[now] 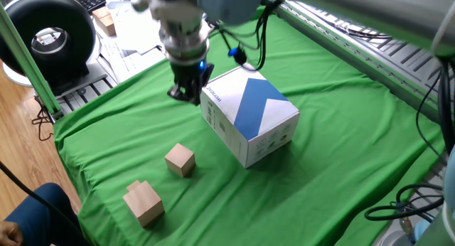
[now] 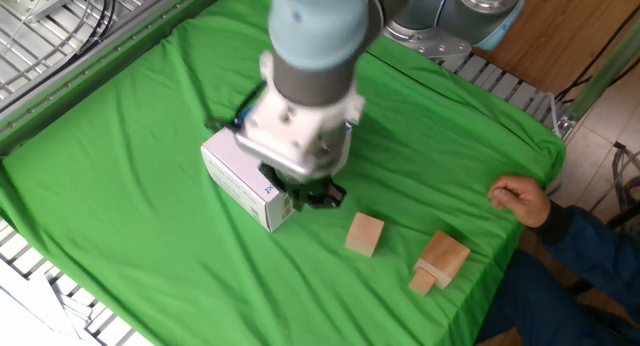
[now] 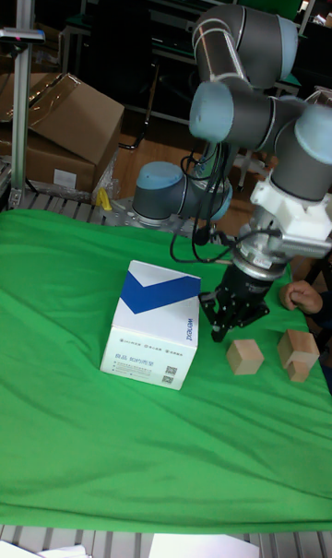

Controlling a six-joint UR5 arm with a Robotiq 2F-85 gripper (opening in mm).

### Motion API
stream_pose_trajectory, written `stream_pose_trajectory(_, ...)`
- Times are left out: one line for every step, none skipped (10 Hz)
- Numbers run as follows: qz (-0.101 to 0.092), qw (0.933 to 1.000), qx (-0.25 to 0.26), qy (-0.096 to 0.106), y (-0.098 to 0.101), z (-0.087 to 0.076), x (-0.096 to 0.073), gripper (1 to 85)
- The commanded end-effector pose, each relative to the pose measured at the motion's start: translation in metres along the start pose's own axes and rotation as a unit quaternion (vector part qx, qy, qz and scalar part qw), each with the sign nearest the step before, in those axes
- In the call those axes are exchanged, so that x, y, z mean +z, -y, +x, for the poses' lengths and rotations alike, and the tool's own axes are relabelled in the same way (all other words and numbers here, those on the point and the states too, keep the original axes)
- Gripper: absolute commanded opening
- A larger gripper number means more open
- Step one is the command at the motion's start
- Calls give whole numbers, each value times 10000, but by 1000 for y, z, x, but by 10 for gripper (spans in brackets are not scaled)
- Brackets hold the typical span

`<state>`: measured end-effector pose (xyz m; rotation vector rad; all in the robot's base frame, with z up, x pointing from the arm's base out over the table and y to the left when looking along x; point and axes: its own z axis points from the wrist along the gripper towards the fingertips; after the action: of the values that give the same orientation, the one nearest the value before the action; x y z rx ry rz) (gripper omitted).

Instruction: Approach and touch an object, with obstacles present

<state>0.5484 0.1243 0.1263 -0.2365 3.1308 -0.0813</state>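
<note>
1. Gripper hangs off the cloth, tight against the white box; fingers look nearly together, holding nothing.
2. Small wooden cube sits free on the green cloth, stepped block just beyond.
3. Risk: clipping the box corner, or shoving the cube into the stepped block.
4. Open room on the cube's box-facing side.

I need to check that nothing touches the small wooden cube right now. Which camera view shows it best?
One fixed view: the small cube sits unobstructed, green cloth on every side, the claw raised far behind it. The other fixed view also shows it clear, smaller. In the tall fixed view it lies close beside the claw and stepped block, so gaps are harder to judge.
</note>
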Motion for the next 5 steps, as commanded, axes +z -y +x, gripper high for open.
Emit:
stream_pose_trajectory(-170, 9994, 312, -56, 3, 8, -41, 23)
stream_pose_trajectory(-145, 9994, 313, 26, 9, 8, -49, 23)
stream_pose_trajectory(-187, 9990, 383, 139, 12, 7, -58, 23)
stream_pose_trajectory(-354, 9979, 509, 177, 7, 9, -67, 23)
stream_pose_trajectory(-422, 9970, 630, 118, 4, 13, -72, 23)
